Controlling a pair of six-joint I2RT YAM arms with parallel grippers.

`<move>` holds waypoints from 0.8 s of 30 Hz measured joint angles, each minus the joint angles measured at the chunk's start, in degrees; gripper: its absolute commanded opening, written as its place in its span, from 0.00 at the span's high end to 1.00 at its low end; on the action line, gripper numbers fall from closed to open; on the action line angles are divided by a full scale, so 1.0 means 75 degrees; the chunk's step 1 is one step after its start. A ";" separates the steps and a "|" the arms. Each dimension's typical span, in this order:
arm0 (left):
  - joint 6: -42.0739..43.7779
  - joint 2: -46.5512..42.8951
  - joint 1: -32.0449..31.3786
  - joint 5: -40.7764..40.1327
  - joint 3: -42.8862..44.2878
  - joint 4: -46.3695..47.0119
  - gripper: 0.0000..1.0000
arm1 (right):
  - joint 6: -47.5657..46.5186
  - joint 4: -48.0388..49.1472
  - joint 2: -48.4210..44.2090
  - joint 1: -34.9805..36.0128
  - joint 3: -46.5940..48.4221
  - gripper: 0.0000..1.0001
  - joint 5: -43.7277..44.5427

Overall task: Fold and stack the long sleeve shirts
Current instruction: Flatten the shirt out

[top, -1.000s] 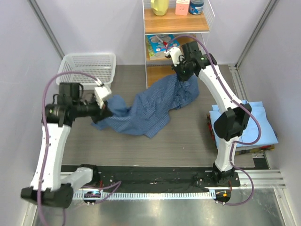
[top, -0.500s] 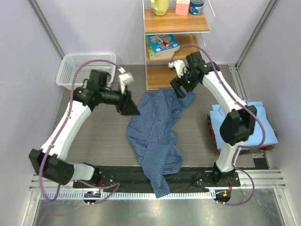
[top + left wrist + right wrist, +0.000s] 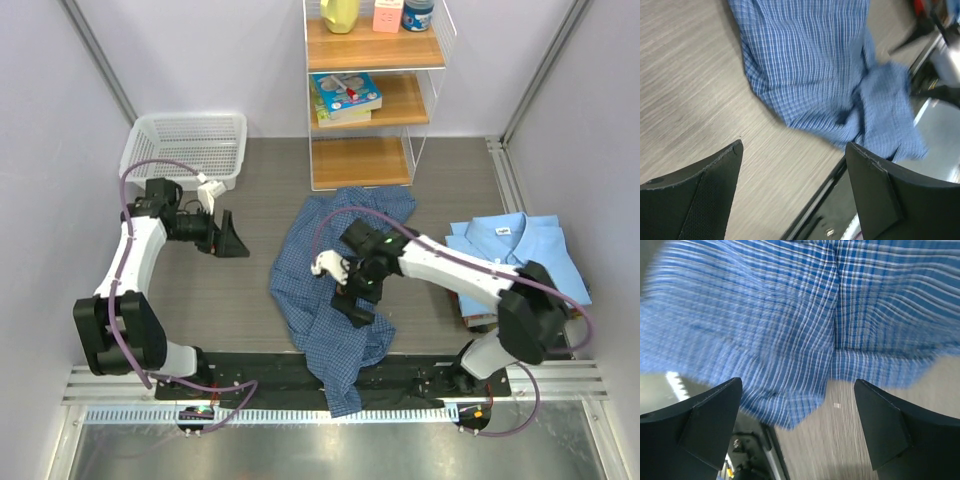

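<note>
The dark blue checked long sleeve shirt lies crumpled mid-table, its lower end draped over the near edge. In the left wrist view the checked shirt lies ahead of the fingers; in the right wrist view the same shirt fills the top. The light blue shirt lies folded at the right, white neck label up. My left gripper stands open and empty, left of the checked shirt. Over that shirt's lower middle hovers my right gripper, open with nothing between its fingers.
A white mesh basket stands at the back left. A wooden shelf unit with books and bottles stands at the back centre. A black strip runs along the near edge. Red and yellow items lie under the folded light blue shirt.
Both grippers have opened and let go of the checked shirt, which dropped onto the table. The left arm came down at the left; the right arm swung from the back down over the shirt.
</note>
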 measured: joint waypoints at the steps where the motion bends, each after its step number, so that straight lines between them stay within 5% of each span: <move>1: 0.0344 -0.0017 -0.0009 -0.0012 -0.0070 -0.0143 0.17 | 0.0041 0.0143 0.0294 0.0146 -0.0076 0.00 0.0184; 3: 0.1160 -0.0122 -0.0055 -0.0035 -0.0286 -0.0472 0.17 | 0.0143 0.0434 0.0851 0.0341 -0.0195 0.00 0.0519; 4: 0.1533 -0.0204 -0.0082 -0.0050 -0.0402 -0.0644 0.18 | 0.0195 0.0592 0.1061 0.0376 -0.0277 0.12 0.0667; 6: 0.2273 -0.0443 -0.0221 -0.0093 -0.0697 -0.0828 0.20 | 0.0289 0.0877 0.1320 0.0510 -0.0530 0.50 0.0950; 7: 0.2608 -0.0606 -0.0344 -0.0114 -0.0868 -0.0921 0.23 | 0.0341 0.0938 0.1402 0.0527 -0.0638 0.88 0.1090; 8: 0.2923 -0.0790 -0.0510 -0.0181 -0.1072 -0.0950 0.24 | 0.0350 0.0979 0.1457 0.0533 -0.0711 0.99 0.1207; 16: 0.4062 -0.1830 -0.2025 -0.0813 -0.2279 -0.0638 0.32 | 0.0239 0.0434 0.0507 -0.0434 0.0000 0.99 0.1437; 24: 0.3258 -0.2139 -0.3153 -0.1040 -0.2605 0.1017 0.34 | -0.0213 0.0050 -0.0711 -0.1355 0.4855 0.99 0.1489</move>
